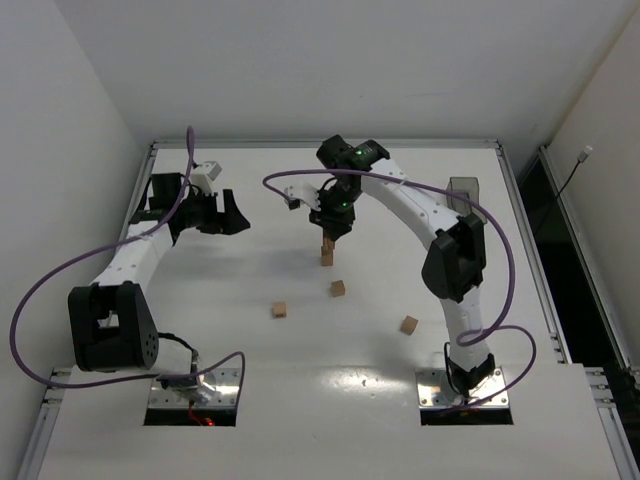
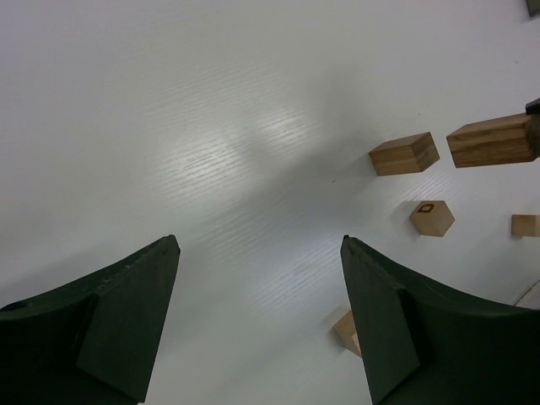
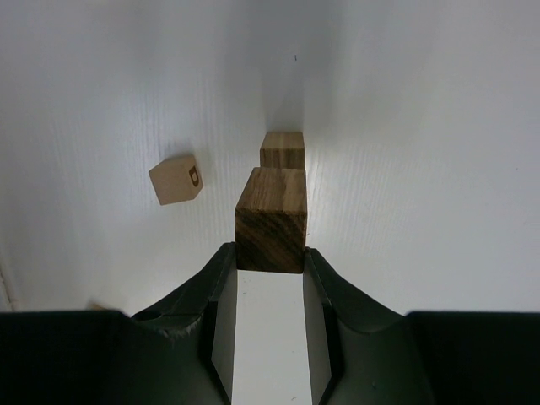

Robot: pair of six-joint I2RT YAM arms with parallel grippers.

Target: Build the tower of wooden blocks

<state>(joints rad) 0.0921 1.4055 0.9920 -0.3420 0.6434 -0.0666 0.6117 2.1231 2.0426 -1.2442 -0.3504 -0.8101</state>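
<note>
White table (image 1: 240, 350) boxed by white walls (image 1: 60, 90) at left, back and right, with a thin metal rim (image 1: 250, 144) along the far edge. Five wood blocks (image 2: 405, 154) in all: three loose, one standing alone, one off the surface.

Right gripper (image 3: 267, 250): clamped on the held block (image 3: 270, 211), a finger on each side face, directly over the base block (image 3: 282, 150) near the middle of the table. Seems to hang just clear of it, going by the gap in the left wrist view, but hard to be sure.

Loose ones, all toward the near side: the closest block (image 1: 338, 289) just beside the base, the left block (image 1: 279, 310) a little farther out, the right block (image 1: 409, 325) near the right arm's lower links.

Left gripper (image 2: 260, 243): fingers spread wide, holding nothing, well off to the left above bare surface.

One dark grey box (image 1: 463, 187) by the far right edge, partly behind the right arm.

Open room — a broad bare stretch between the left gripper and the base block, and another across the near strip between the loose blocks and the two arm bases.
</note>
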